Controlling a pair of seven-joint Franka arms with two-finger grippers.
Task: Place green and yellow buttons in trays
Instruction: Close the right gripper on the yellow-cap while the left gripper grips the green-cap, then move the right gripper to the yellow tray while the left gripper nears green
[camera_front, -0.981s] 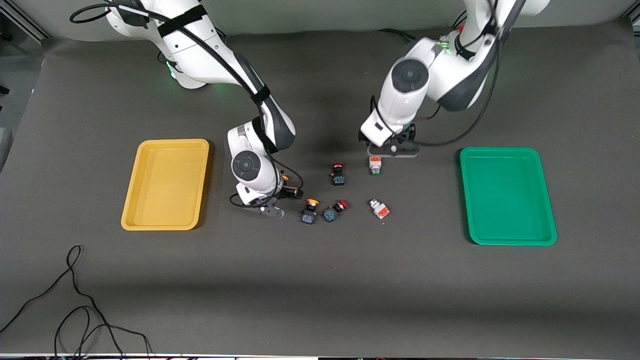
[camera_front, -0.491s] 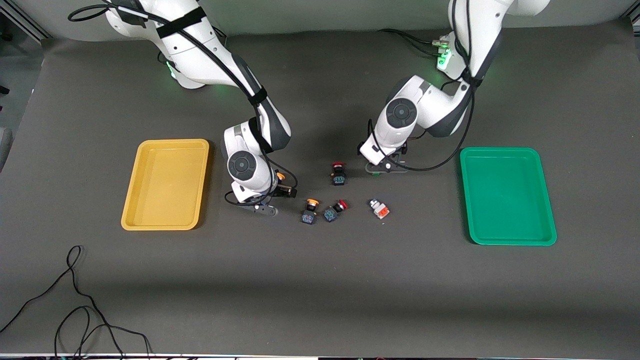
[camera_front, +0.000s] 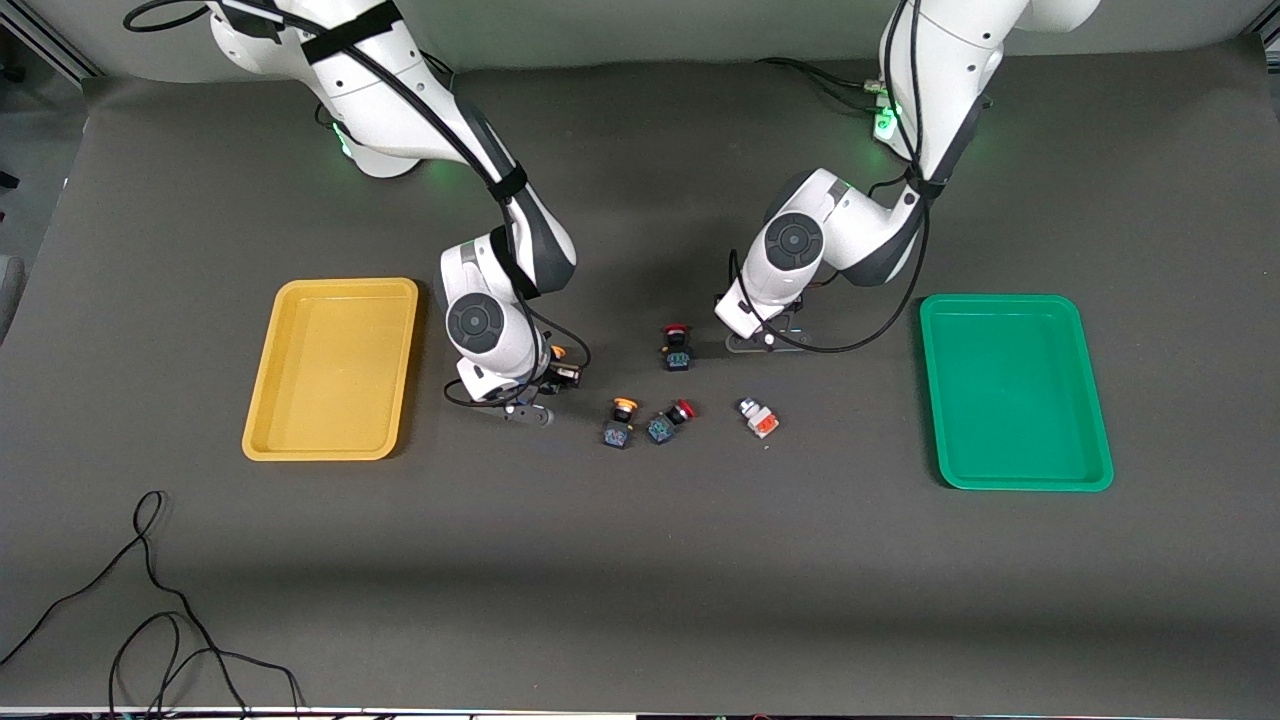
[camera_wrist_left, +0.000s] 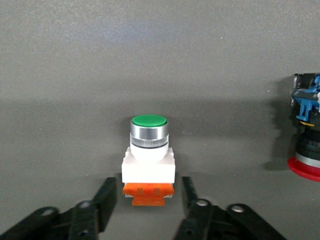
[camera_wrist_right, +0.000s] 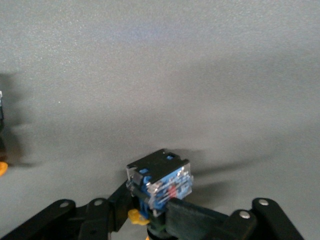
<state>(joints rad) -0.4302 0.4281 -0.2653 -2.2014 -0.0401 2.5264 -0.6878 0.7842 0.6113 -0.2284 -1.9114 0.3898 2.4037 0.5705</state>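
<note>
No legible markings appear. The right gripper (camera_wrist_right: 152, 220) clenches a yellow button (camera_wrist_right: 160, 181) beside the yellow tray (camera_front: 332, 368). The left gripper (camera_wrist_left: 145, 200), fingers spread, straddles a green button (camera_wrist_left: 148, 152) on the table, well apart from the green tray (camera_front: 1015, 390).

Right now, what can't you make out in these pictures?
Front view: the green button inside the open left gripper is hidden under that arm's wrist.
Front view: the yellow button held by the right gripper is mostly covered by its hand.
Right wrist view: that button's cap is mostly hidden by the gripper.
Left wrist view: the red-capped switch is cut off by the edge.
</note>
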